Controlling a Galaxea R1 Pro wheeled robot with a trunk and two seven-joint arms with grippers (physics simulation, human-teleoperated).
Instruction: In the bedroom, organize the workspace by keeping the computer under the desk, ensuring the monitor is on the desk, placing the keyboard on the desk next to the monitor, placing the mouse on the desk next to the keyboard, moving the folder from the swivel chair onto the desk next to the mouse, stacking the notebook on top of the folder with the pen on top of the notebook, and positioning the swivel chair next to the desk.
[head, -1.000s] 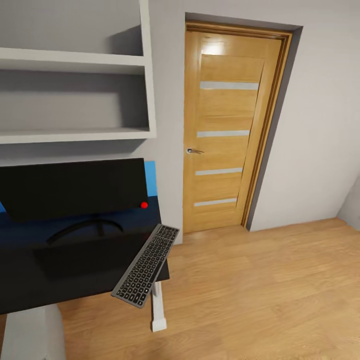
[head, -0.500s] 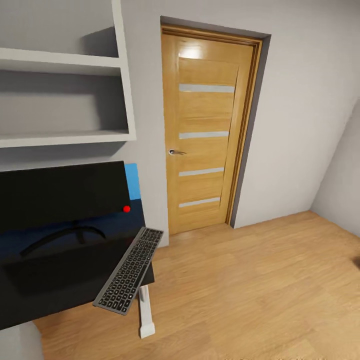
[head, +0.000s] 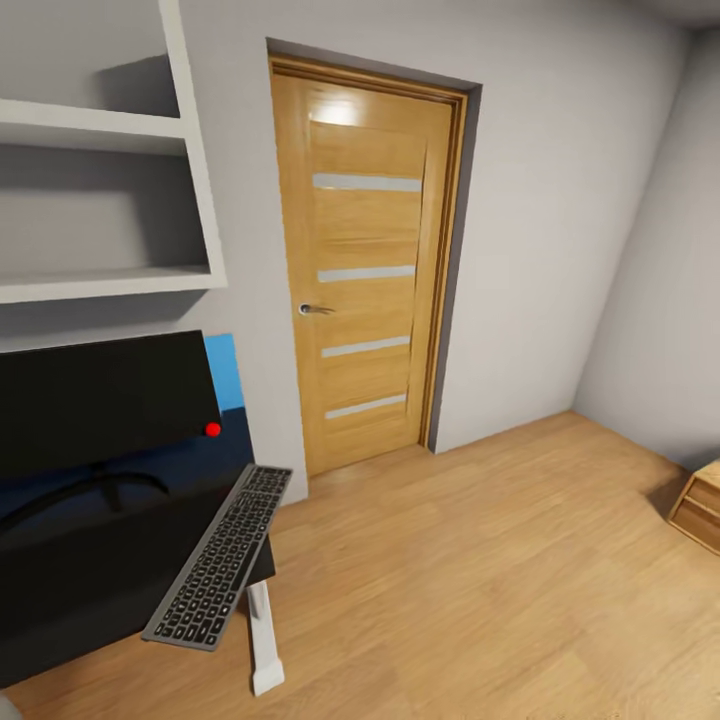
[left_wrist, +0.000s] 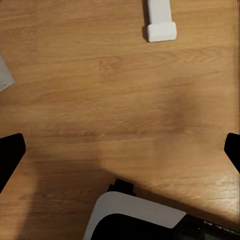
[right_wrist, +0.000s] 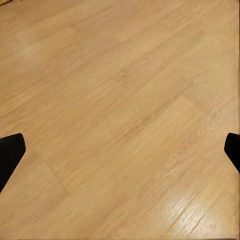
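Observation:
The monitor (head: 100, 400), a wide black screen with a red dot at its lower corner, stands on the glossy black desk (head: 90, 590) at the head view's left. The keyboard (head: 218, 558) lies slanted along the desk's right end, its near part reaching past the edge. In the left wrist view my left gripper (left_wrist: 120, 152) is open above the wood floor, near the desk's white foot (left_wrist: 160, 22). My right gripper (right_wrist: 120, 150) is open too, with bare floor under it.
A closed wooden door (head: 365, 270) stands in the wall right of the desk. White wall shelves (head: 100, 150) hang above the monitor, and a flat blue panel (head: 226, 372) leans behind it. A low light-wood dresser corner (head: 700, 505) shows at the far right. Wood floor (head: 480, 580) stretches between.
The camera has turned to the right: desk, monitor, keyboard and door sit further left in the picture, and the dresser corner has come into view.

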